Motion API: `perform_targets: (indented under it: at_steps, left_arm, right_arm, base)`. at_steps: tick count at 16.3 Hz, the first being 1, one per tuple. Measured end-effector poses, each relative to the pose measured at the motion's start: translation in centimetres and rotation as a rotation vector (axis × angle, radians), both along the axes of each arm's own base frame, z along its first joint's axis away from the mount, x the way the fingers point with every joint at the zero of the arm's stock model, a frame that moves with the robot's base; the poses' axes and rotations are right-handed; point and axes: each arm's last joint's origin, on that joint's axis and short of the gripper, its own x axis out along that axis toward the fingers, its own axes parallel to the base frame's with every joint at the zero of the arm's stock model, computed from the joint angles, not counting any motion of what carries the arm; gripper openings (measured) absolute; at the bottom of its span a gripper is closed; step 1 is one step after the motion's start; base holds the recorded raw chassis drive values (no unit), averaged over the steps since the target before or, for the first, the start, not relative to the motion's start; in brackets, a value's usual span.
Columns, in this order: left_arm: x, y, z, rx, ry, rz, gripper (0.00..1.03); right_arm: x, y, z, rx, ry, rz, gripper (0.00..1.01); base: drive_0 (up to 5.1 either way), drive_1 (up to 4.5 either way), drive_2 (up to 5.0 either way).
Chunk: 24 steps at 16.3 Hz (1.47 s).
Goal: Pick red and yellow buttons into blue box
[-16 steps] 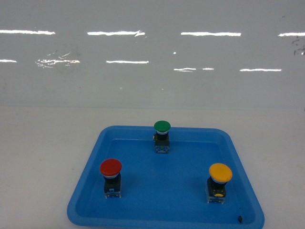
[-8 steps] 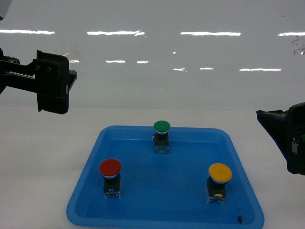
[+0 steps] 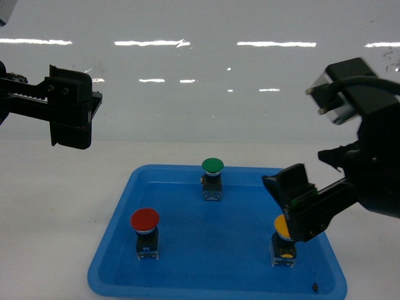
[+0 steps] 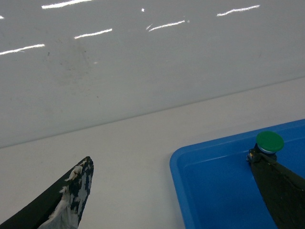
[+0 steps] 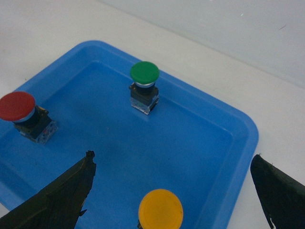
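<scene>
The white desk (image 3: 50, 206) carries a shallow blue tray (image 3: 112, 240) holding three upright buttons, well apart. The red button (image 3: 145, 220) stands near the tray's left wall, the yellow button (image 5: 160, 209) near its right, the green button (image 3: 212, 166) at the back. The wrist views show finger spread: right gripper (image 5: 174, 191) wide above the yellow button, left gripper (image 4: 176, 191) wide off to the tray's left.

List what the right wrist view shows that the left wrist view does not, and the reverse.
Only the right wrist view shows the red button and the yellow button, with the open right hand framing the yellow one. Only the left wrist view shows the open left hand and a broad stretch of the glossy wall. Both show the green button standing in the shallow blue tray.
</scene>
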Motion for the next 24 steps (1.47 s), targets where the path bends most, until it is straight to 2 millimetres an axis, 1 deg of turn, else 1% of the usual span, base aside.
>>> perform_targets:
  at_steps: [3,5,7,10,13,14,18,19,21,22,23,24]
  left_arm:
    - [0.0,0.0,0.0,0.0,0.0,0.0,0.98]
    - [0.0,0.0,0.0,0.0,0.0,0.0,0.98]
    - [0.0,0.0,0.0,0.0,0.0,0.0,0.98]
    - [0.0,0.0,0.0,0.0,0.0,0.0,0.98]
    - [0.0,0.0,0.0,0.0,0.0,0.0,0.98]
    - [0.0,0.0,0.0,0.0,0.0,0.0,0.98]
    - [0.0,0.0,0.0,0.0,0.001,0.0,0.98]
    - [0.0,0.0,0.0,0.0,0.0,0.0,0.98]
    - [0.0,0.0,0.0,0.0,0.001,0.0,0.98]
    - [0.0,0.0,0.0,0.0,0.0,0.0,0.98]
    - [0.0,0.0,0.0,0.0,0.0,0.0,0.98]
    - [0.0,0.0,0.0,0.0,0.0,0.0,0.98]
  right_arm:
    - [1.8,1.0,-2.0,-0.062,0.083,0.054,0.98]
    - [2.8,1.4,-3.0,-0.092,0.11,0.069,0.98]
    - [3.6,2.0,-4.0,-0.123,0.149,0.091,0.98]
    - [3.1,3.0,-6.8,-0.177,0.223,0.147,0.98]
    - [3.1,3.8,-8.4,-0.222,0.235,0.157,0.98]
    - [3.4,3.8,-9.1,-0.24,0.248,0.15,0.98]
    - [4.1,2.9,-10.0,-0.264,0.254,0.112,0.98]
    - [4.2,2.8,-10.0,-0.277,0.243,0.106,0.86]
    - [4.0,2.8,-10.2,-0.276,0.24,0.107,0.7]
    - [3.8,3.0,-10.2,-0.276,0.237,0.114,0.59]
    - [3.5,3.1,-10.3,-0.275,0.227,0.117,0.44]
    - [3.4,3.1,-10.3,-0.273,0.227,0.113,0.4]
  base:
    - [0.0,0.0,0.0]
    - [0.0,0.0,0.0]
    - [0.0,0.0,0.0]
    - [0.0,0.0,0.0]
    - [0.0,0.0,0.0]
    - [0.0,0.0,0.0]
    - [0.0,0.0,0.0]
    - [0.0,0.0,0.0]
    - [0.0,0.0,0.0]
    - [0.0,0.0,0.0]
    - [0.0,0.0,0.0]
    - [0.0,0.0,0.0]
